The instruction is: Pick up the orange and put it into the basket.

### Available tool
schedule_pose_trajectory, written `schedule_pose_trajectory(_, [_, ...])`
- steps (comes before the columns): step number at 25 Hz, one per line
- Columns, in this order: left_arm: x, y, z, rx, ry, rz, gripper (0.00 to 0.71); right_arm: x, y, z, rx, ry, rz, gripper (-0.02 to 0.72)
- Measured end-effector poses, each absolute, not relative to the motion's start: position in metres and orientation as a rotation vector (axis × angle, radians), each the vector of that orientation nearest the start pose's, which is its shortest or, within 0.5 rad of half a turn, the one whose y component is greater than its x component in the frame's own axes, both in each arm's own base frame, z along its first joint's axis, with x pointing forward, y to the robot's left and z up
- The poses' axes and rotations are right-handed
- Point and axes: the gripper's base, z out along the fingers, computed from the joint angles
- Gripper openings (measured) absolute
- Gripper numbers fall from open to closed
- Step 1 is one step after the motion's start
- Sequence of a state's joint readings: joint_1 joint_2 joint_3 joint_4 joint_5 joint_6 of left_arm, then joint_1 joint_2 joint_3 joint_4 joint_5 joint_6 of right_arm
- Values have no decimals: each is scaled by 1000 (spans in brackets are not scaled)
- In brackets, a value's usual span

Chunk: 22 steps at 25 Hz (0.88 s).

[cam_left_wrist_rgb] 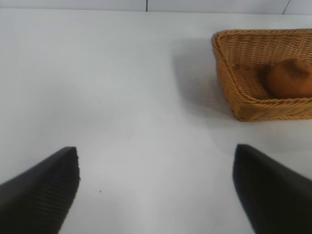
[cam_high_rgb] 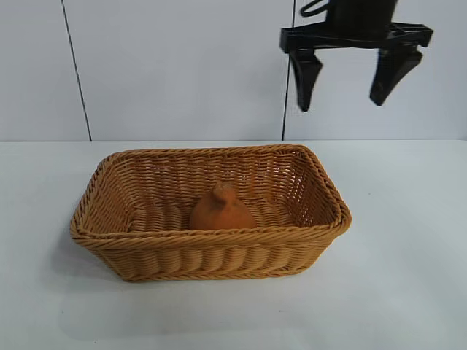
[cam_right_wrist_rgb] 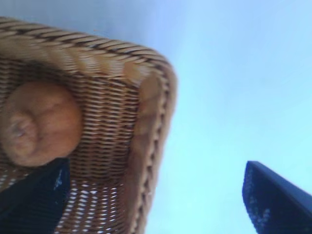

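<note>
Orange: the orange (cam_high_rgb: 222, 210) sits inside the basket (cam_high_rgb: 211, 251), on its woven floor near the back wall, knobby bump up.
Basket: stands on the white surface (cam_high_rgb: 408, 277), braided rim unbroken.
Right gripper: the right gripper (cam_high_rgb: 352, 80) hangs high above the basket's right end, fingers (cam_high_rgb: 306, 76) spread wide and empty.
Left gripper: the left gripper (cam_left_wrist_rgb: 156, 190) hovers high over bare surface well apart from the basket, fingers (cam_left_wrist_rgb: 41, 192) spread, holding nothing.

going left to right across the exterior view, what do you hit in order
basket's left rim → orange inside the basket → right gripper, open and empty, high above the basket's right end
</note>
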<state>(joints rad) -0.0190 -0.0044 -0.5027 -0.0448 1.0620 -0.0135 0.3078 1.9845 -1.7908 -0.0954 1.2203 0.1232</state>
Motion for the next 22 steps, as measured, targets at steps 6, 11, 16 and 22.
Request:
schedule_pose_trajectory(6, [-6, -3, 278, 8, 2038, -74, 613, 421, 34, 273, -21, 2887, -106, 661])
schedule_pose_trajectory(11, [-6, -3, 278, 8, 2038, -74, 613, 423, -3, 273, 101, 2889, -112, 661])
schedule_pose_trajectory(16, [-6, -3, 278, 8, 2038, -74, 613, 413, -2, 270, 87, 2919, -74, 661])
schedule_pose_trajectory(22, [-6, -3, 278, 8, 2040, -74, 613, 365, -2, 257, 58, 3032, -82, 661])
